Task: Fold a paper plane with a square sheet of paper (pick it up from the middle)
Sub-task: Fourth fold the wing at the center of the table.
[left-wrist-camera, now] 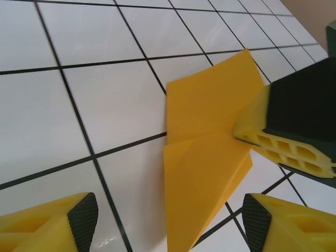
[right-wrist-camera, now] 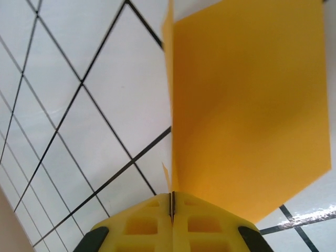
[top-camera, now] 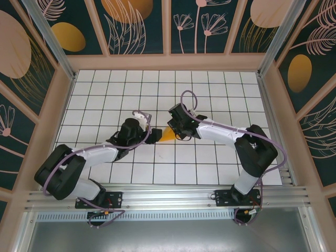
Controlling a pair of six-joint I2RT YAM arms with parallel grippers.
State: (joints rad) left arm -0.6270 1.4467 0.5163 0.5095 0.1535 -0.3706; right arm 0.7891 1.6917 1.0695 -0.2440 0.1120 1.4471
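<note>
The left gripper (left-wrist-camera: 170,223) is hovering open, its fingers (left-wrist-camera: 79,215) straddling the pointed end of the folded paper (left-wrist-camera: 207,131), likely to take it next. The paper is held up over the middle of the table (top-camera: 105,94). At its far edge the right gripper (right-wrist-camera: 172,206) is pinching it closed, apparently to steady the crease.

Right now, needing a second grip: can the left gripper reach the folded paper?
Likely yes: the left gripper is open, the folded paper pokes in between its fingers, and the right gripper pinches only one edge.
</note>
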